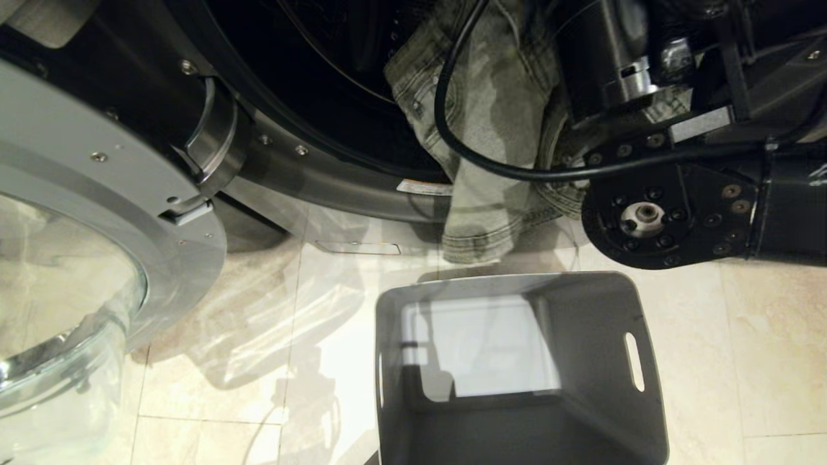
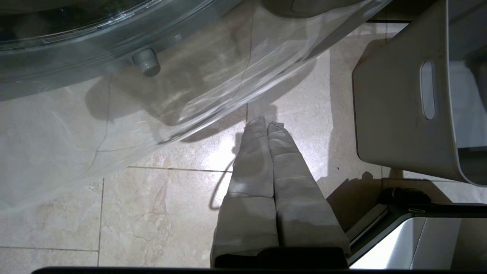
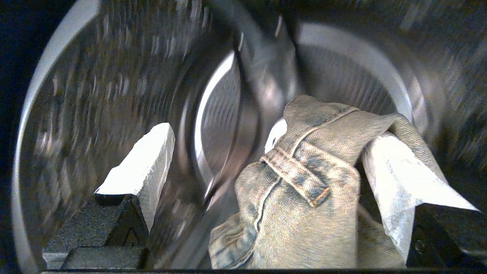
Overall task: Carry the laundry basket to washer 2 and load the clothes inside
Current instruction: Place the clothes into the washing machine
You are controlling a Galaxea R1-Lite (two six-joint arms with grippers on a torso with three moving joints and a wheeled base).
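Item one, washer 2 (image 1: 278,148): I see its door (image 1: 71,258) swung wide to my left, the dark opening facing me. No washer number shows from here.

Item two, the clothes (image 1: 491,129): pale denim draped over the lower lip of the opening, part inside the drum (image 3: 114,76), a hem hanging down the front toward the floor (image 1: 743,361). In my right wrist view a seamed fold with a belt loop lies over one fingertip.

Item three, right gripper (image 3: 266,160): reached into the drum, fingers (image 3: 144,167) spread wide apart, nothing pinched between them; the cloth only hangs on the one finger.

Item four, the laundry basket (image 1: 636,361): on the tile just below the opening, upright, nothing inside it.

Item five, left gripper (image 2: 266,125): low over the floor between the door glass and the basket, fingers pressed together on nothing.
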